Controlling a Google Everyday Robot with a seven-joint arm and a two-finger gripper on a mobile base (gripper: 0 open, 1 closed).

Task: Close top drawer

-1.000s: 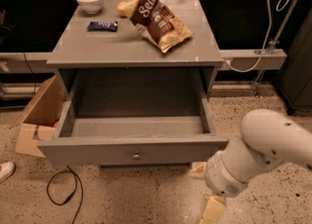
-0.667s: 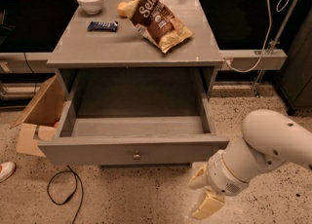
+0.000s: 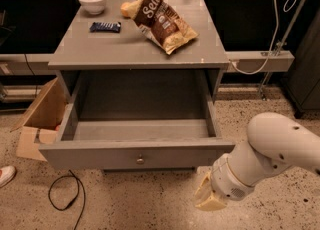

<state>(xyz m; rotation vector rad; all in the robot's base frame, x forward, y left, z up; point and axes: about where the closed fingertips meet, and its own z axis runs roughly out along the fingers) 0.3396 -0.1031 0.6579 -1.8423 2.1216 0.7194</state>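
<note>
Wide grey wooden top drawer [image 3: 90, 156] is pulled fully out of the grey cabinet, its deep box open and looking empty, its flat front facing the camera with a small round metal knob [image 3: 140, 160] at centre. Likely handling: rigid wood box, moderately heavy, not fragile, should slide straight back on its runners. A push off to one side may rack it and jam it. No grasp needed to close it. The best contact is a flat push on the front panel near the knob or just beside it, square to the front; the painted face could be a bit slick, so press rather than swipe. The cream-tipped tool [image 3: 209, 200] on the white arm sits low, near the speckled floor, below and just inside the drawer front's right end. It is apart from the drawer, not touching, and well off from the knob. The tool is nearly shut and still closing, and nothing is seen held in it. Judgement: the tool needs to come up and left to meet the front panel. On the grey tabletop [image 3: 140, 51] above lie a brown crinkly chip bag [image 3: 162, 21], a dark candy bar [image 3: 105, 26] and a white bowl [image 3: 93, 0], none in the way.
</note>
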